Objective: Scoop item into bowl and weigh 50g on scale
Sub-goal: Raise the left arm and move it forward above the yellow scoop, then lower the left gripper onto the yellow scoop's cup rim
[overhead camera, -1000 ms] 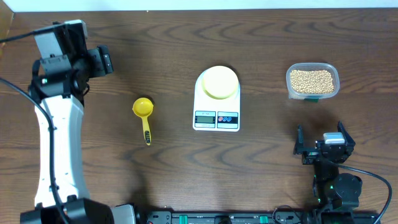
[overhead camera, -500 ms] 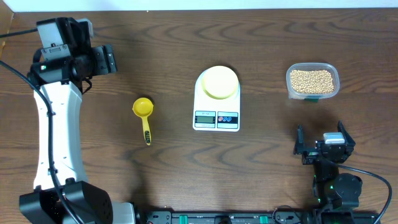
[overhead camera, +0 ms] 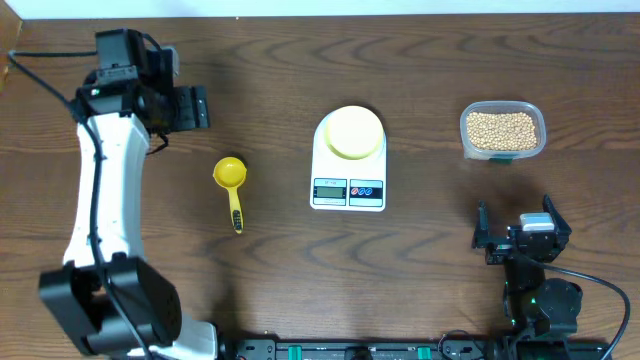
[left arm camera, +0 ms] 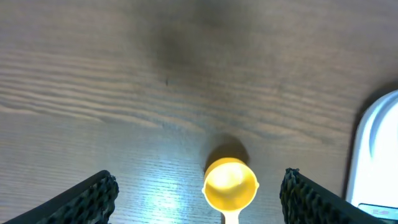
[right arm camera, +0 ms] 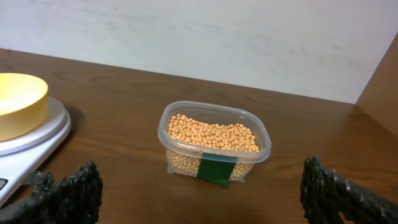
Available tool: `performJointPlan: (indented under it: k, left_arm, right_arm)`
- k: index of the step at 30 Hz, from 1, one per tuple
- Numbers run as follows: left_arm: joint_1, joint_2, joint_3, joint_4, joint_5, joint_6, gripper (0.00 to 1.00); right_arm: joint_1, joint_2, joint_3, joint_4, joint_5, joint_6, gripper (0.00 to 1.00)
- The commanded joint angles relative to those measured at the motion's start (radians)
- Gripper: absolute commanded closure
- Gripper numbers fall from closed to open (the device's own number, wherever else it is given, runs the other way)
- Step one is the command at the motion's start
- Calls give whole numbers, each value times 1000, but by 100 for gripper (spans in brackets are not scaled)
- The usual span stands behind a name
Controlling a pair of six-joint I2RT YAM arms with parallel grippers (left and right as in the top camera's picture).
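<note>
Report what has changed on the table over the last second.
The left tool swung in toward the table's middle and ended near the yellow scoop, open and empty. Nothing was gripped or released. The scoop, the bowl on the scale, the tub of beans and the right tool stayed put.

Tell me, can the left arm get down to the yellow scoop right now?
Probably yes: the open left gripper faces the scoop, with nothing between them and nothing crowding it.
</note>
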Motion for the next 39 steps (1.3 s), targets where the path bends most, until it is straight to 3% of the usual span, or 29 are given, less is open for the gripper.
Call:
performJointPlan:
  k: [1, 39]
  left_arm:
    - [0, 35, 19, -6, 13, -1, 14]
    - [0, 48, -76, -51, 8, 0, 14]
  right_arm:
    - [-3, -7, -2, -4, 4, 11, 1]
    - [-3, -7, -2, -4, 4, 11, 1]
